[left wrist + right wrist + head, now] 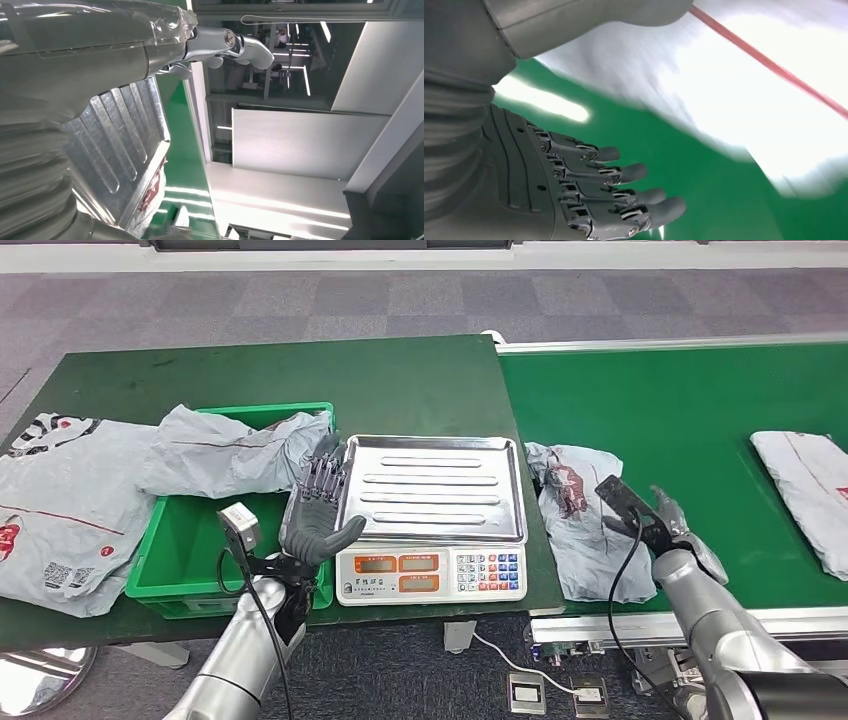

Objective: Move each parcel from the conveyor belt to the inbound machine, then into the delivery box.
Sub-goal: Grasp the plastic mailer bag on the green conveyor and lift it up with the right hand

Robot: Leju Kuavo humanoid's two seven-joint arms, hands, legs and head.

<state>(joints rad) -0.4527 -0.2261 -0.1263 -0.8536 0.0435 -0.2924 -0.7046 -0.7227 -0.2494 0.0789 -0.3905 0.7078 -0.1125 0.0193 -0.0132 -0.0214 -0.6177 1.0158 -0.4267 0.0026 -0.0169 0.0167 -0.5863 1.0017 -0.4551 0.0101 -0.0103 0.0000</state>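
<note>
Nearby, right hand (672, 523) hovers beside parcel (585, 520).

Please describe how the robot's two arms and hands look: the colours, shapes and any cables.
Both arms are silver metal tubes. The left hand has a grey palm, a thick grey thumb and dark segmented fingers; a small silver camera box sits at its wrist, with a black cable along the arm. The right hand has a grey ribbed cover and dark, grey-tipped fingers; a black camera and cable sit at its wrist.

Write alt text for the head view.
A weighing scale with a bare steel tray sits between a green crate draped with grey parcels and a green conveyor belt. The open left hand hovers beside the scale; the right hand is next to a crumpled grey parcel.
</note>
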